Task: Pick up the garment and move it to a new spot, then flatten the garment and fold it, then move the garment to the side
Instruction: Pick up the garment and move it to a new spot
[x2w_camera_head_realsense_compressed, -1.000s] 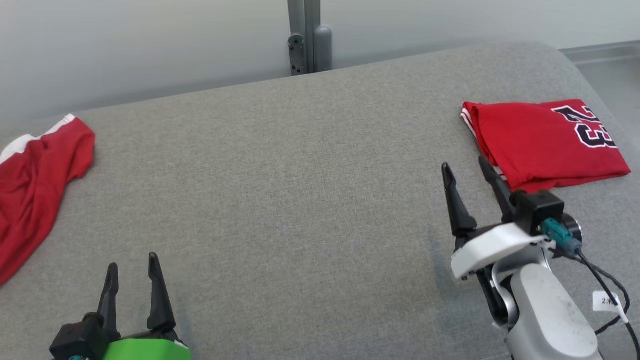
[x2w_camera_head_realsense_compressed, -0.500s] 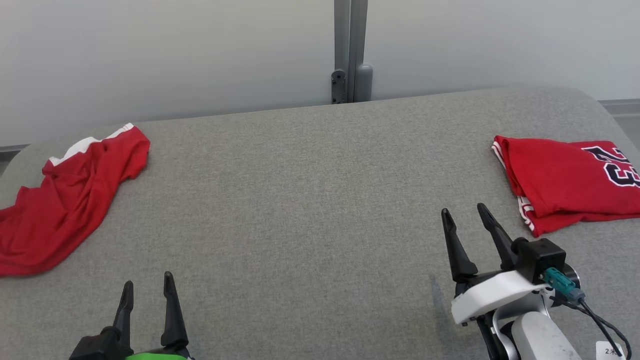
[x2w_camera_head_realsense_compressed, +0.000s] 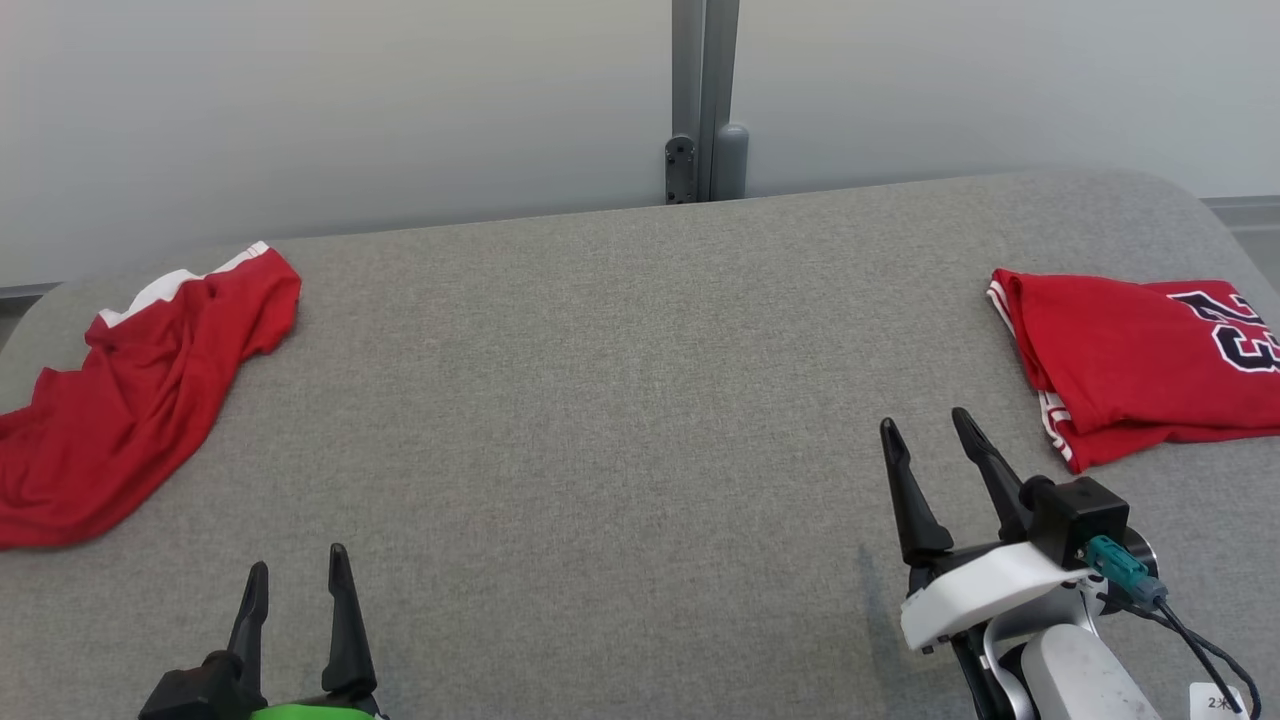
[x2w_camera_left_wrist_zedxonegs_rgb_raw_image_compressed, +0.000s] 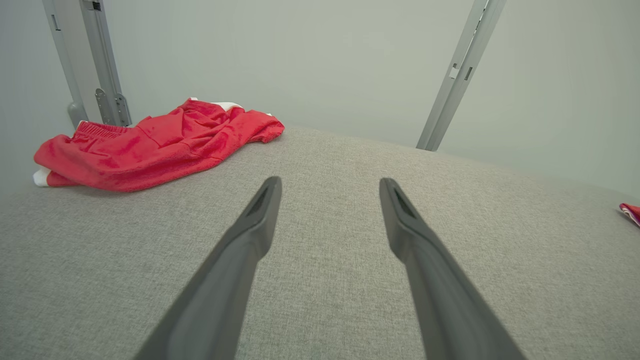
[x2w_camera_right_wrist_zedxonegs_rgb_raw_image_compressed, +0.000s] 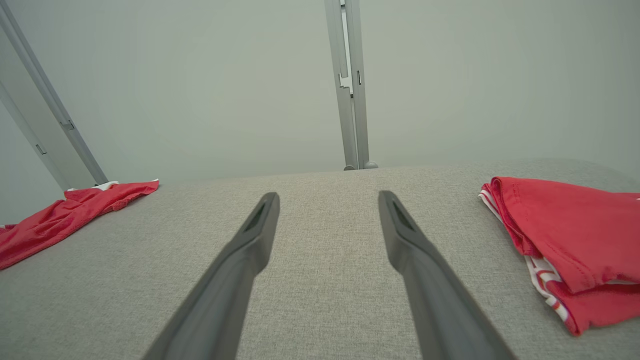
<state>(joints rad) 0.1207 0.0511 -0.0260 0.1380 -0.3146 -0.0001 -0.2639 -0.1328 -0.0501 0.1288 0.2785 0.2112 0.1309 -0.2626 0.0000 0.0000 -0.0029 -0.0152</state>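
**One piece done, one to go**

The folded jersey (x2w_camera_head_realsense_compressed: 1120, 350) lies at the right edge of the grey padded desk (x2w_camera_head_realsense_compressed: 620, 400) and looks finished. The crumpled red garment (x2w_camera_head_realsense_compressed: 130, 420) sits far left, untouched, so pick-up looks next: the left end effector (x2w_camera_head_realsense_compressed: 297, 560) must reach over to it. It and the right end effector (x2w_camera_head_realsense_compressed: 925, 420) both stand wide and empty. Behind are a pale wall (x2w_camera_head_realsense_compressed: 400, 100) and a metal post (x2w_camera_head_realsense_compressed: 705, 90).

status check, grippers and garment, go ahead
Left gripper open, empty. Right gripper open, empty. Folded jersey lies right; crumpled garment left, untouched. Nothing in the way.
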